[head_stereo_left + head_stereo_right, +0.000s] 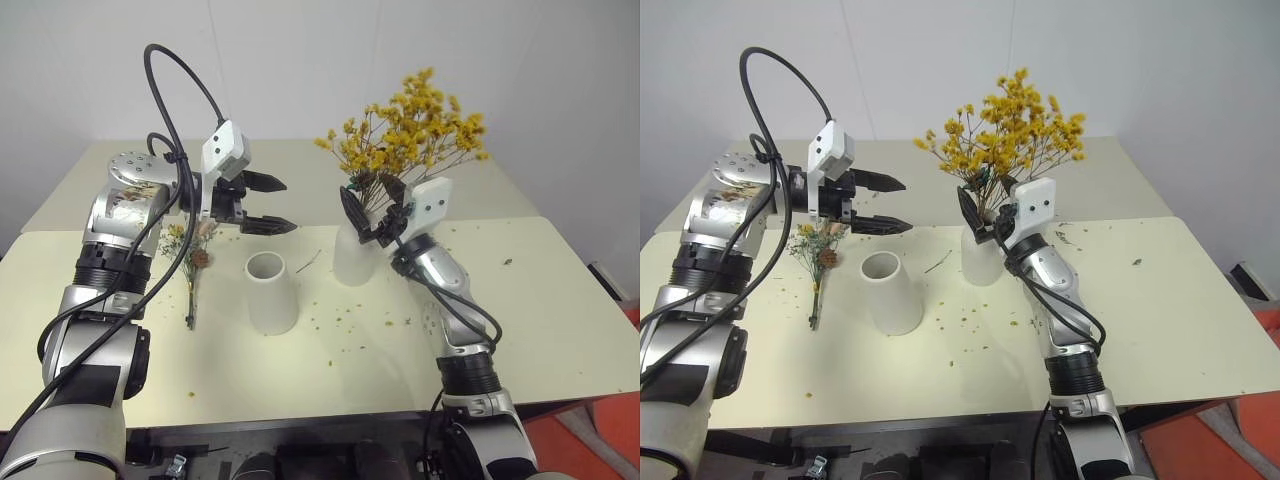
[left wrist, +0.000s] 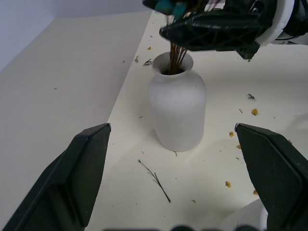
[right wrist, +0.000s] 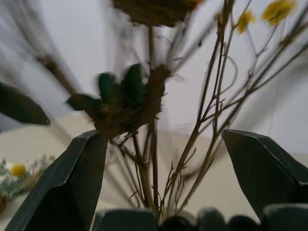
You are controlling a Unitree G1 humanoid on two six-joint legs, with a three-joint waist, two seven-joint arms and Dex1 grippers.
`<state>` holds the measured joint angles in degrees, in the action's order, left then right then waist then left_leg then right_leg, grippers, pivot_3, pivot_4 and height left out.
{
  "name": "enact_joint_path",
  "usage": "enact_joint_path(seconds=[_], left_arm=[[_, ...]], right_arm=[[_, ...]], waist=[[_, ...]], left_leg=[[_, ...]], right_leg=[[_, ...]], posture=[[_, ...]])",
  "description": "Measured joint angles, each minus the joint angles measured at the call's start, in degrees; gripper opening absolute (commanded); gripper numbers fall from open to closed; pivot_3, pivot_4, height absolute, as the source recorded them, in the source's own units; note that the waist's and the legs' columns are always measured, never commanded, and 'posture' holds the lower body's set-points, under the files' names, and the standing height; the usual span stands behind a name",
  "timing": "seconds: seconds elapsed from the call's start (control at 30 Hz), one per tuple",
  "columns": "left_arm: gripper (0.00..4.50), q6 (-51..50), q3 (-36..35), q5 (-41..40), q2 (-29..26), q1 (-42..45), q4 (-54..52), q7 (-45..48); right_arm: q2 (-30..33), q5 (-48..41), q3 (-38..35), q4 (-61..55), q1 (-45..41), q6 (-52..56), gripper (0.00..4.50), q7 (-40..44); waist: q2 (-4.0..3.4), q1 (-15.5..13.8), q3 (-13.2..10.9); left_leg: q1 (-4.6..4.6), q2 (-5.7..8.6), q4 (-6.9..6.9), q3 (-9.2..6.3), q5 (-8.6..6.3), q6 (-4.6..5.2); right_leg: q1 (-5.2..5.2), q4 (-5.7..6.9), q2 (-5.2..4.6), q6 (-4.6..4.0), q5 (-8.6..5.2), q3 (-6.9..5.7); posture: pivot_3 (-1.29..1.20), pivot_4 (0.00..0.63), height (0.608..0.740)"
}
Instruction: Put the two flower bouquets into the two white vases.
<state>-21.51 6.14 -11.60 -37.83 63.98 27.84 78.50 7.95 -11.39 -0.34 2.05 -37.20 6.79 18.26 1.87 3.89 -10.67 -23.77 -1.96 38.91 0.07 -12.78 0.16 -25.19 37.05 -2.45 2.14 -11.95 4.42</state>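
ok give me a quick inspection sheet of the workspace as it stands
surface: pale cream table, two tops butted together.
job's things: yellow bouquet stands with its stems in the rounded vase; cone vase holds nothing; small grey-green bunch lies flat on the table beside the cone vase.
clutter: petal crumbs scattered around both vases; a loose twig between them.
grippers: left gripper open, above the table and holding nothing; right gripper open around the yellow stems just above the vase neck, not clamping them.
cables: black cable loops above the left arm; another runs along the right forearm.
surroundings: plain white wall; orange floor at the lower right.
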Motion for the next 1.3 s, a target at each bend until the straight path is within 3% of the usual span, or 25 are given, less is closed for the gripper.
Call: enact_joint_path(seconds=[0.5,0.73,1.07,1.3], left_arm=[[4.50,-0.5,-0.4,-0.1,-0.1,-3.5,-2.5,-1.5],[4.50,-1.0,-0.4,-0.1,-0.1,-3.7,-2.6,-1.7],[4.50,-1.0,-0.4,0.0,0.0,-3.9,-2.6,-2.0],[4.50,-1.9,-0.5,-0.2,-0.2,-5.3,-4.4,-2.0]], right_arm=[[13.6,3.7,3.3,-12.4,-1.0,18.5,4.47,5.6],[21.6,-1.6,1.4,-21.0,-1.0,26.0,4.47,13.1],[24.2,-3.7,1.7,-21.7,-1.8,27.1,4.47,16.5],[24.1,-1.2,5.4,-14.8,-6.4,30.8,4.47,16.6]], waist=[[0.00,-0.1,0.0],[0.01,-0.6,0.0],[0.01,-0.7,0.0],[0.01,-1.2,0.0]], left_leg=[[-0.02,0.00,0.00,0.00,0.00,0.00],[-0.03,0.01,0.01,0.01,0.00,0.00],[-0.02,0.01,0.01,0.02,0.00,0.00],[-0.03,0.01,0.02,0.03,0.00,0.00]], right_leg=[[0.01,-0.04,0.00,0.00,-0.01,-0.01],[0.02,-0.07,-0.01,0.01,-0.01,-0.02],[0.01,-0.06,0.00,0.02,-0.02,-0.02],[0.02,-0.07,-0.01,0.00,-0.01,-0.02]], posture=[[0.00,0.150,0.740],[0.00,0.150,0.740],[0.00,0.150,0.740],[0.00,0.150,0.740]])
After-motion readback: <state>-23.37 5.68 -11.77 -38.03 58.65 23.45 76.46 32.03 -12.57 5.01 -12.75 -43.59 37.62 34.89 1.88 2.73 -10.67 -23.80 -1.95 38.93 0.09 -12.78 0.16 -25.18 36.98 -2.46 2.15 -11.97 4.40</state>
